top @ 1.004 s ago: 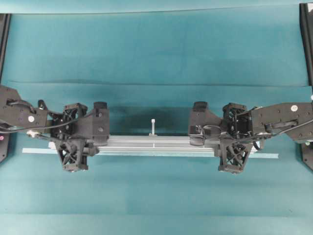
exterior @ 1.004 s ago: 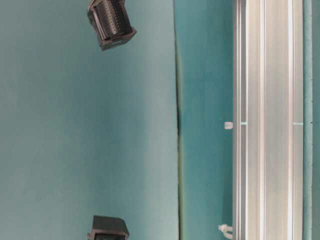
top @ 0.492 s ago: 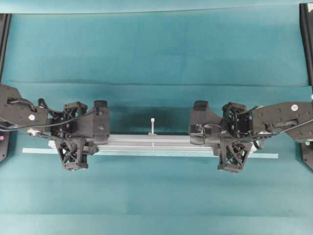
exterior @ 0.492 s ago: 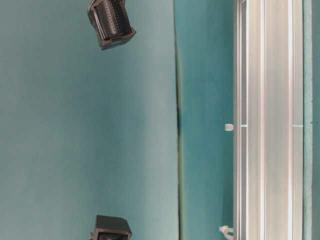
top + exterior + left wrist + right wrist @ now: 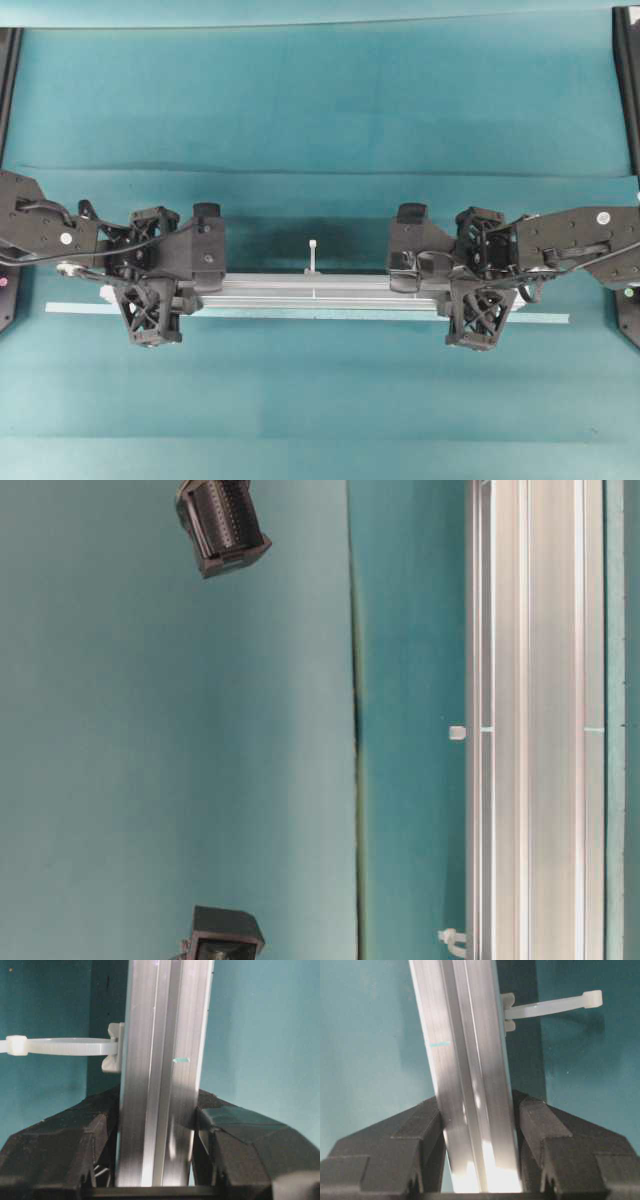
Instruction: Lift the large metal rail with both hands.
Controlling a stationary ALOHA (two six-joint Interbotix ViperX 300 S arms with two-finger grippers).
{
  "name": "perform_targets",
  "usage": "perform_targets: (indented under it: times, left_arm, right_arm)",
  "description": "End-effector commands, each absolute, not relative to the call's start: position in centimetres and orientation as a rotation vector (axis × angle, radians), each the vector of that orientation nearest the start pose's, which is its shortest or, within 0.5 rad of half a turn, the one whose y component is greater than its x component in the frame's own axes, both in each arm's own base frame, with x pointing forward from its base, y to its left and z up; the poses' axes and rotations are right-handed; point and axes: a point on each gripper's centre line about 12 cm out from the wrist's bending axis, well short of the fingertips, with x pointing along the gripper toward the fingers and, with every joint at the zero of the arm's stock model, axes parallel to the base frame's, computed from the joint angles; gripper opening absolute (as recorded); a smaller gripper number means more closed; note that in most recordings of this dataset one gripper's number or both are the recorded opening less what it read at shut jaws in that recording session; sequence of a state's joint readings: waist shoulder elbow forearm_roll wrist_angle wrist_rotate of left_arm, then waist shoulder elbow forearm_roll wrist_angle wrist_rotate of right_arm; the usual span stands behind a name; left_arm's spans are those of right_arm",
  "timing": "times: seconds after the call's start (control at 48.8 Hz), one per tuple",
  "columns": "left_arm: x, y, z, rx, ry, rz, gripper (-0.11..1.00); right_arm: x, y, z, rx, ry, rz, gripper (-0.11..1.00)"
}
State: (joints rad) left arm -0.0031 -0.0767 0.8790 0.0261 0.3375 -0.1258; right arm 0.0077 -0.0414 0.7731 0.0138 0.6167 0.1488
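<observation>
Large metal rail: silver aluminium, bright lengthwise bands between darker grooves; a small teal tick mark on one face in both wrist views. White glare along its lower end in the right wrist view.

Pegs: translucent white; the middle peg reads off-white against the dark shadow patch behind it.

Left gripper and right gripper: matte black, open lattice pattern on the frames; jaw blocks plain black.

Table cover: uniform teal, darker crease line across mid-frame in the overhead view.

Thin strip: pale teal, lighter than the cover, lower part of the overhead view.
</observation>
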Motion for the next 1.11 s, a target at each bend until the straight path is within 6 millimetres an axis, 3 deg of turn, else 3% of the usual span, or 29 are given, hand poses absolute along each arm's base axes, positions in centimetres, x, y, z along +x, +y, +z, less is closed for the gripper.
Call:
perform_targets:
  times: [0.0, 0.615, 0.84, 1.086]
  left_arm:
    - [29.9, 0.1, 11.0, -0.103, 1.119, 0.074, 0.36]
    - [30.5, 0.1, 10.9, -0.105, 1.086, 0.071, 0.36]
    - [30.6, -0.2, 11.1, -0.104, 1.075, 0.065, 0.36]
    - [30.8, -0.2, 11.2, -0.086, 1.077, 0.054, 0.36]
  right_arm:
    - [29.4, 0.1, 11.2, 0.146, 1.358, -0.107, 0.39]
    - [29.1, 0.1, 11.1, 0.157, 1.361, -0.111, 0.39]
    - [29.9, 0.4, 11.2, 0.165, 1.262, -0.099, 0.39]
    - [29.1, 0.8, 10.8, 0.189, 1.281, -0.096, 0.39]
